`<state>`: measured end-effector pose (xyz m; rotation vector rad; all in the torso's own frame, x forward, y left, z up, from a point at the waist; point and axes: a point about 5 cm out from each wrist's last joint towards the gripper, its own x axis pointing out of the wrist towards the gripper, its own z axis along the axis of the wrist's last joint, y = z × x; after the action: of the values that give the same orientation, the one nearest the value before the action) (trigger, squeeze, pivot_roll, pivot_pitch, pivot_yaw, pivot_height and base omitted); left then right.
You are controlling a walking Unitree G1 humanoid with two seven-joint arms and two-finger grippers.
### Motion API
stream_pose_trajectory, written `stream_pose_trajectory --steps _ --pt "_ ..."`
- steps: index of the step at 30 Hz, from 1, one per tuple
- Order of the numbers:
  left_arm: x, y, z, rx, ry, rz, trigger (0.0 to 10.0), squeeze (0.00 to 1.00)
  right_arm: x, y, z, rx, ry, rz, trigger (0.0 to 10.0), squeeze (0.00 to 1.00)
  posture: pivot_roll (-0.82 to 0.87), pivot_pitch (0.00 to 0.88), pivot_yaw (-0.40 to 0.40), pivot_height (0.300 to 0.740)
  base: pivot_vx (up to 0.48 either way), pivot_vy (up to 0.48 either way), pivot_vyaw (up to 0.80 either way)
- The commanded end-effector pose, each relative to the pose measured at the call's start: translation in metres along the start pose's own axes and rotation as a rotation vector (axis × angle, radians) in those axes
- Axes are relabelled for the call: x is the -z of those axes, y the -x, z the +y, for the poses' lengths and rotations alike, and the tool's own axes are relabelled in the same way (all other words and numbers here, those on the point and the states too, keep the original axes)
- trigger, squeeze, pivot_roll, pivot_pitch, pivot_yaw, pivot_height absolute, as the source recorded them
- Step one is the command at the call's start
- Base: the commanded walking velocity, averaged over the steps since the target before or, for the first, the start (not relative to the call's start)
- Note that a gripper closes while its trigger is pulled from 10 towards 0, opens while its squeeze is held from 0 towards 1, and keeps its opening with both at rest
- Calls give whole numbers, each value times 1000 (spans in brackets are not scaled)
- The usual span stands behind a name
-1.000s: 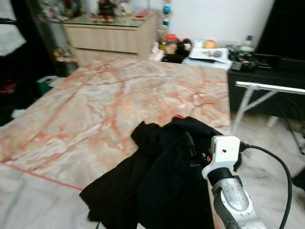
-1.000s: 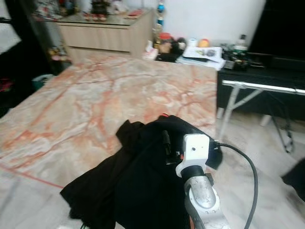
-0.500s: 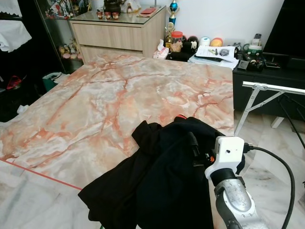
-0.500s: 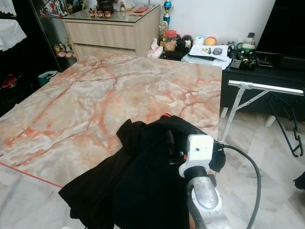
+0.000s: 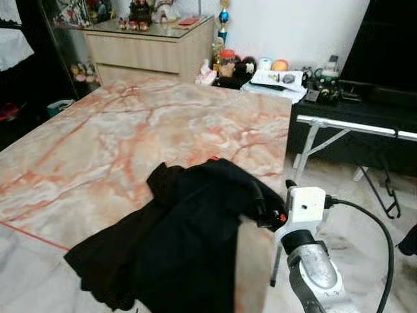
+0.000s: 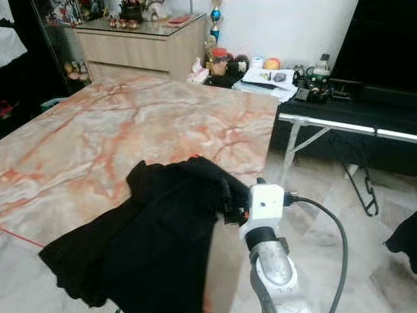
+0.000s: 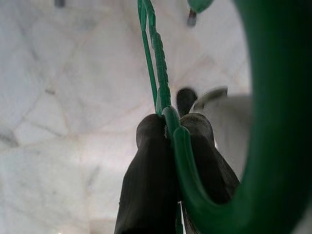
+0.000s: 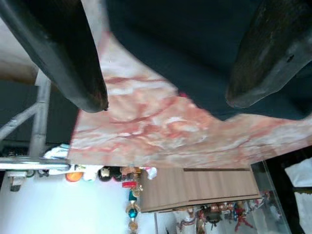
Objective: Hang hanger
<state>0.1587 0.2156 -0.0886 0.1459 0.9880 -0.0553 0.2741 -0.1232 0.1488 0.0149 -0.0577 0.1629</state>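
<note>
Green hanger (image 7: 168,122) pinched tight in left gripper (image 7: 170,129); right gripper (image 8: 165,73) gapes over black cloth (image 5: 176,241).

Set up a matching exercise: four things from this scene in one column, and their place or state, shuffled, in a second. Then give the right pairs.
Things:
1. black crumpled garment
2. thin green plastic hanger
3. right claw
4. light wooden cabinet

Places or states:
A. fingers spread apart, at the garment's edge
B. against the far wall, ornaments on top
C. pinched in the shut left claw
D. heaped on the near corner of the pink-veined marble table

Pairs: 1-D, 2-C, 3-A, 4-B
</note>
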Motion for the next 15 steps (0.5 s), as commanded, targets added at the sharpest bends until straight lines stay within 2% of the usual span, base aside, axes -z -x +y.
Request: stream_pose_trajectory --steps 1,15 --pt "6 0 -7 18 -6 26 10000 0 1 1 -6 17 9 9 10000 0 39 65 37 740 0 -480 0" --pt "6 0 -7 20 -7 26 10000 0 2 1 -6 19 1 11 10000 0 37 65 38 740 0 -480 0"
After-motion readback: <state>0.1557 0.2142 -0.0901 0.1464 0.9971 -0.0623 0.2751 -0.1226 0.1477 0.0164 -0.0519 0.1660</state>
